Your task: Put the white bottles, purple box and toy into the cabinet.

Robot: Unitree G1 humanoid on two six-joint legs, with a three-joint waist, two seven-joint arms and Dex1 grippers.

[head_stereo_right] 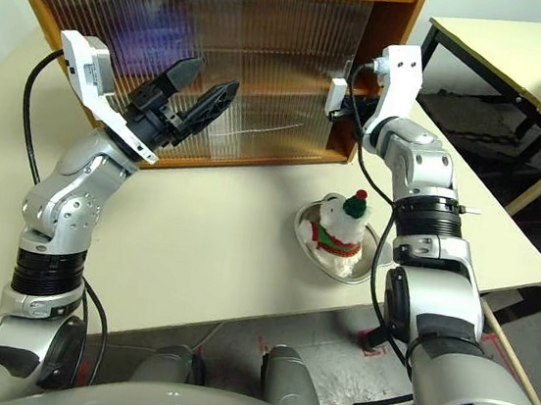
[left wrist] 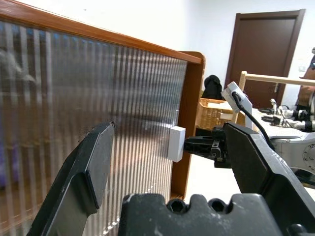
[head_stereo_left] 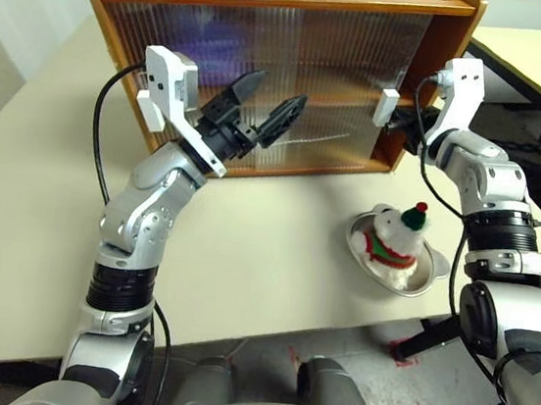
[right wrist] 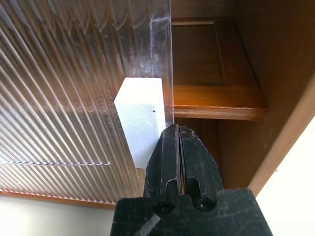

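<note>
Cream counter (head_stereo_left: pixel 273 262) is carrying the cabinet (head_stereo_left: pixel 275 5) at its back edge, with the ribbed door (head_stereo_left: pixel 296 77) drawn almost fully across, leaving a narrow gap at the right end. Right gripper (right wrist: pixel 178 132), its jaws pressed fully together and holding nothing, is touching the right side of the white handle (right wrist: pixel 141 115) at the door's edge. Left gripper (head_stereo_left: pixel 268 103) is hovering before the door, jaws standing wide apart and empty. Toy (head_stereo_left: pixel 394 239) is sitting in a metal dish (head_stereo_left: pixel 417 282) near the counter's front right.
</note>
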